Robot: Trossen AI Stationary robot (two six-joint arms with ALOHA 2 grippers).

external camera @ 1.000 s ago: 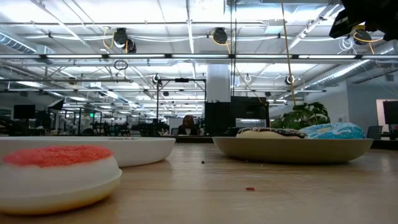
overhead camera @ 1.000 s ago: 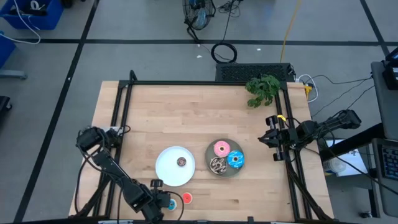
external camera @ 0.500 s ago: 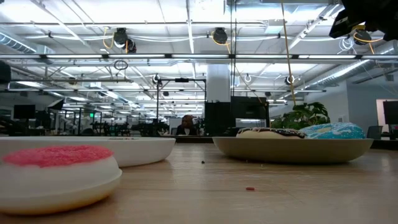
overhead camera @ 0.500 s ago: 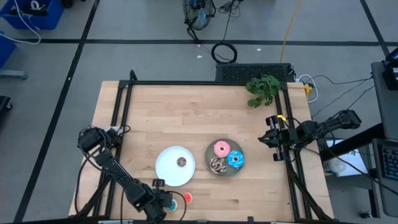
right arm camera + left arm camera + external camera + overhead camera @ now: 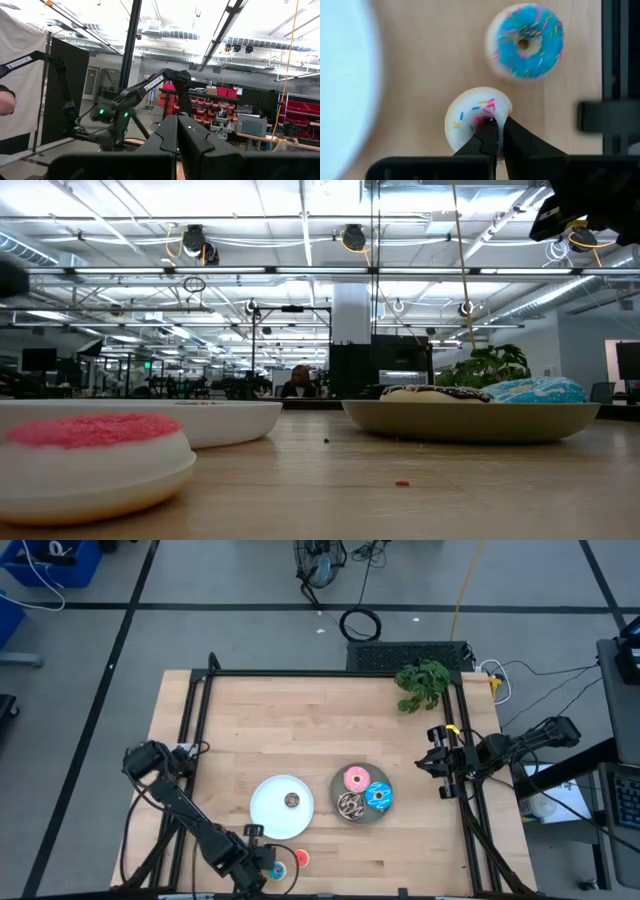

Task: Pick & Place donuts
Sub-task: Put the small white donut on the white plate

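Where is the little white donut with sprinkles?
The white donut sits at the table's near edge, beside the blue mini donut, under the left gripper.

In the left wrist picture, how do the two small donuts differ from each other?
The blue mini donut has blue icing; the white mini donut has white icing. The blue one lies free on the table, while the left gripper has its fingers nearly together at the white one's hole. Both are rings with coloured sprinkles.

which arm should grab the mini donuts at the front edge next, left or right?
Left. Its hand is already at the white mini donut, fingers nearly shut at its hole, with the blue mini donut beside it. The right hand hangs at the table's right edge, far from them.
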